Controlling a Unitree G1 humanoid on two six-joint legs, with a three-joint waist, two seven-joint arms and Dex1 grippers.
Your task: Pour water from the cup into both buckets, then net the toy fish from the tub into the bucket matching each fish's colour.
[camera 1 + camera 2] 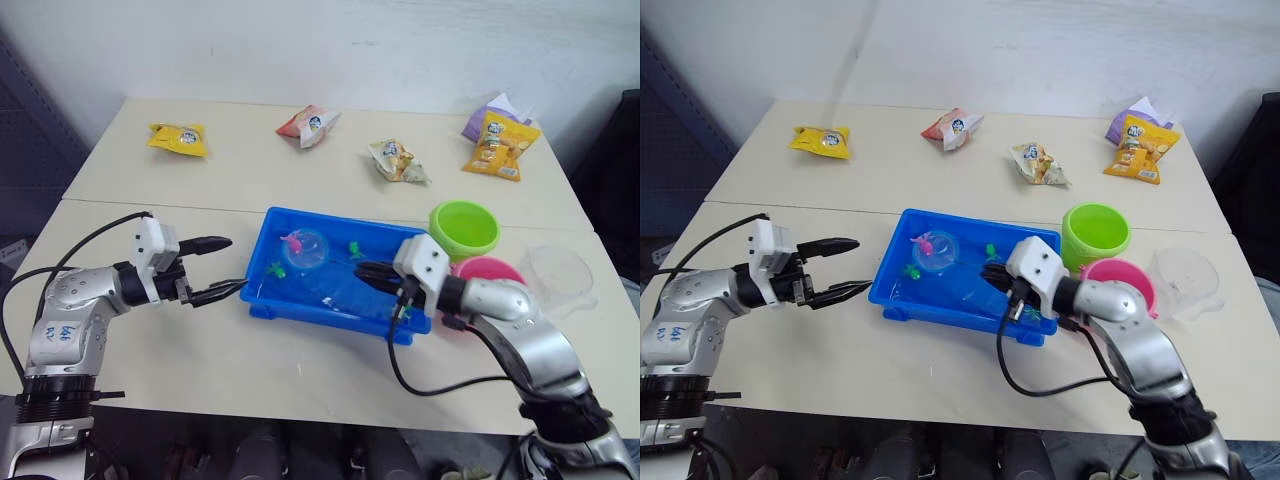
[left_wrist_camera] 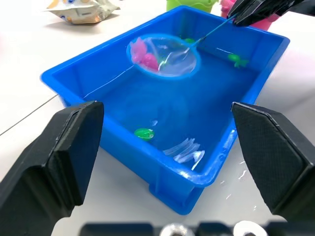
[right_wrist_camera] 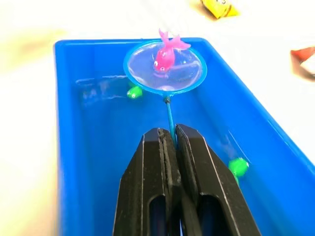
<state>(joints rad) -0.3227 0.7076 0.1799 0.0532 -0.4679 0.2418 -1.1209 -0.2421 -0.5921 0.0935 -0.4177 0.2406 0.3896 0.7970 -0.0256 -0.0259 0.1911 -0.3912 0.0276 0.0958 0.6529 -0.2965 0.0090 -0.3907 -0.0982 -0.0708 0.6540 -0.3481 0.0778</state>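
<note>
Netting step in hand: pink fish point(image 3: 165, 56) sits in the net point(image 3: 165, 69) held over the tub point(image 1: 262, 300) near its far-left corner, right gripper point(image 3: 170, 142) clenched on the stick. Next move, I judge: lift and swing to the pink bucket point(image 1: 492, 270) by the tub's right end, beside the green bucket point(image 1: 465, 228); cup point(image 1: 558, 275) lies nearer the table's right edge. Left gripper point(image 1: 218, 268) hangs released off the tub's left end. Right wrist view shows the grip; eye views show both buckets.

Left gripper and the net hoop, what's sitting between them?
In the left wrist view, between the left gripper and the net hoop lie the tub wall, water, and one green fish.
</note>
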